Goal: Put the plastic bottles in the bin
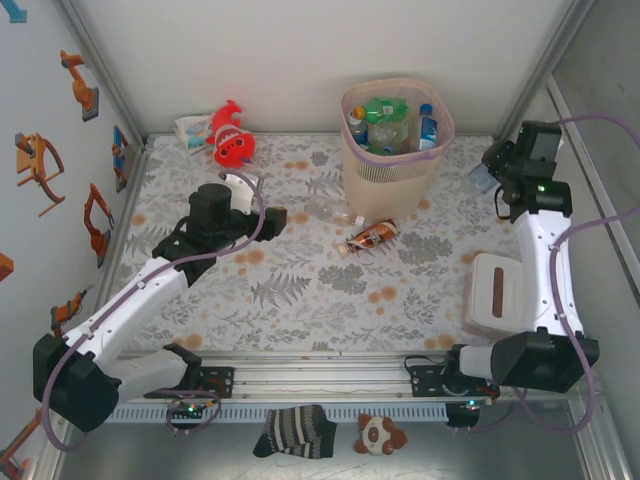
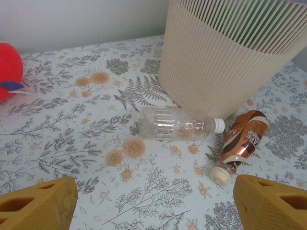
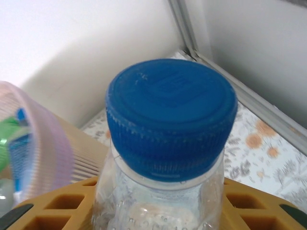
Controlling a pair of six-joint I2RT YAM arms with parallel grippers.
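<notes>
Blue-capped clear bottle is clamped in the right claw, at the right edge of the top view, just right of the bin; the bin holds a green bottle and a blue-labelled bottle. Left claw is spread wide over the desk, left of centre, facing a white-capped clear bottle and a crumpled brown bottle, lying just beside each other near the bin's base. Red plush lies upper left by the back wall.
</notes>
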